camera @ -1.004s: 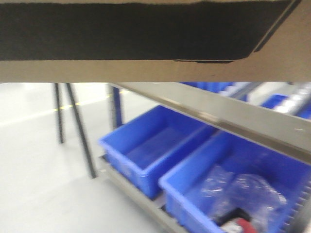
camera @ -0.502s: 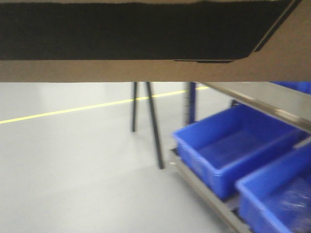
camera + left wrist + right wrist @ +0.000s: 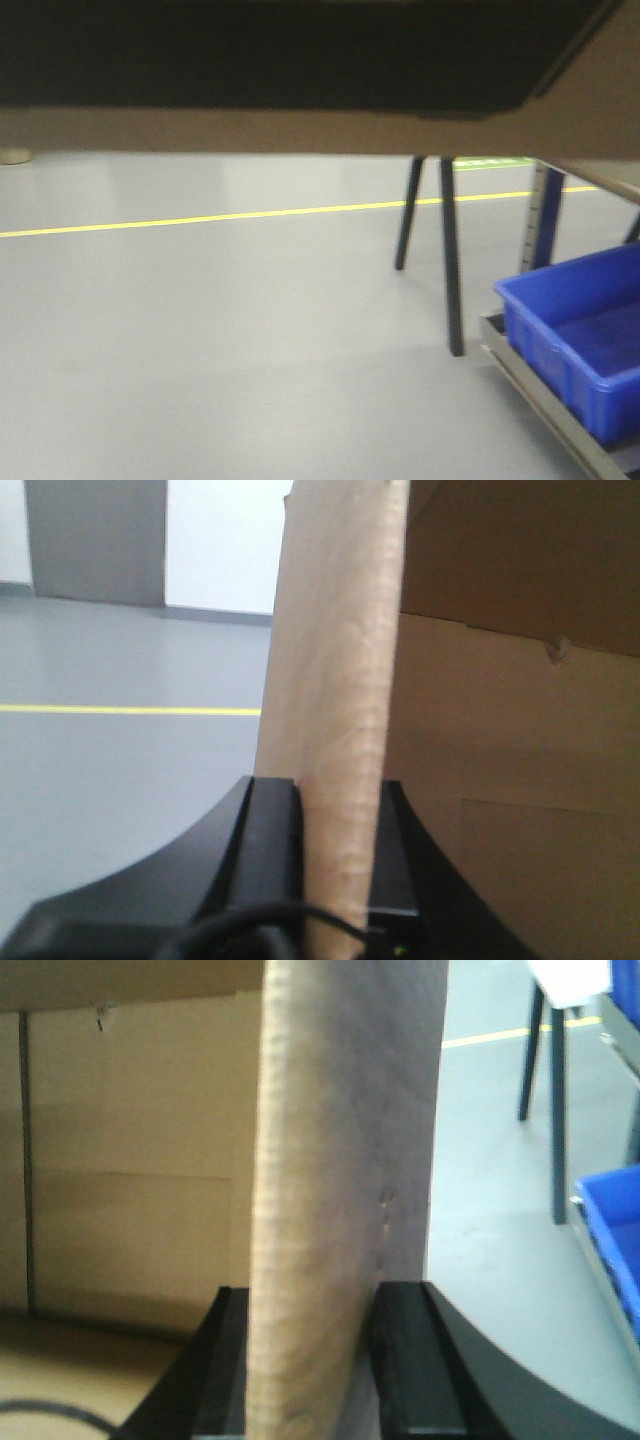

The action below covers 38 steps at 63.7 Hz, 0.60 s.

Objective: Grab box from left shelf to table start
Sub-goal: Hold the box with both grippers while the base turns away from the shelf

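Left wrist view: my left pincer [image 3: 335, 865] is clamped narrow on an upright cardboard flap [image 3: 335, 660] of the box [image 3: 500, 730], one black finger [image 3: 270, 830] on each face. The box body fills everything from 12 to 5 o'clock of that pincer. Grey floor [image 3: 110, 770] and a yellow line [image 3: 120, 709] lie at 9 o'clock.

Front view: the box [image 3: 300, 60] is held up in the air, off the shelf. Its black printed panel and brown lower edge span the whole top of the picture. Its long axis runs from 9 to 3 o'clock, stretched between my two arms. Open floor lies below it.

Right wrist view: my right pincer [image 3: 310, 1350] is likewise closed tight on the opposite flap [image 3: 340, 1110], with the box body from 9 to 12 o'clock of it.

Further right, the bench [image 3: 575, 980] shows a white corner at 1 o'clock of the right pincer. Its dark legs [image 3: 447, 260] stand at about 3 o'clock in the front view. A blue bin [image 3: 580, 330] on the right shelf [image 3: 545, 395] sits at 4 o'clock.

I judge the bench lies off the box's right end, so my right arm is nearer. The box is not over it yet.
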Available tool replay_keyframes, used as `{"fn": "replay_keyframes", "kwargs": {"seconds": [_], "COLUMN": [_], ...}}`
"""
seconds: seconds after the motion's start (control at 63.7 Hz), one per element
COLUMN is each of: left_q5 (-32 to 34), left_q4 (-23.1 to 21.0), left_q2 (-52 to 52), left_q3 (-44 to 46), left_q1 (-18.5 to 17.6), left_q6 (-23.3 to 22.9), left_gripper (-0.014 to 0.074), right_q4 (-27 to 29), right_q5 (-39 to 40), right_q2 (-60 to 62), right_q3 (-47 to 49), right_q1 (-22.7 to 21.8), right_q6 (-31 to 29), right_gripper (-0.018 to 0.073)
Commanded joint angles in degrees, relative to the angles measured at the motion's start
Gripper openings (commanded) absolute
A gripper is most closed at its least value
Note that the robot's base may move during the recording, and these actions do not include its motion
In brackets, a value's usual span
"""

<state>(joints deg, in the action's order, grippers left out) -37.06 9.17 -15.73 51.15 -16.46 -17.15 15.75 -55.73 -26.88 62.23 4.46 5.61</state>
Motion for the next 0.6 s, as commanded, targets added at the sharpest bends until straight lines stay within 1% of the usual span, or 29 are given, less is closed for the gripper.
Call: {"fn": "replay_keyframes", "kwargs": {"seconds": [0.0,0.282,0.361,0.471,0.58], "left_q5": [13.9,13.3,13.1,10.5,10.2], "left_q4": [7.5,7.5,6.7,5.9,5.9], "left_q2": [-0.2,-0.2,-0.2,-0.2,-0.2], "left_q3": [2.6,2.5,2.5,2.4,1.9], "left_q1": [0.2,0.2,0.2,0.2,0.2], "left_q6": [-2.7,-2.7,-2.7,-2.7,-2.7], "left_gripper": [-0.0102,-0.0102,-0.0102,-0.0102,-0.0102], "right_q4": [-11.4,-11.4,-11.4,-11.4,-11.4], "right_q5": [7.7,7.7,7.7,7.7,7.7], "right_q2": [-0.7,-0.7,-0.7,-0.7,-0.7], "right_q3": [1.7,1.7,1.7,1.7,1.7], "right_q1": [-0.7,-0.7,-0.7,-0.7,-0.7], "right_q6": [0.1,0.1,0.1,0.1,0.1], "right_gripper": [0.0056,0.0056,0.0056,0.0056,0.0056]}}
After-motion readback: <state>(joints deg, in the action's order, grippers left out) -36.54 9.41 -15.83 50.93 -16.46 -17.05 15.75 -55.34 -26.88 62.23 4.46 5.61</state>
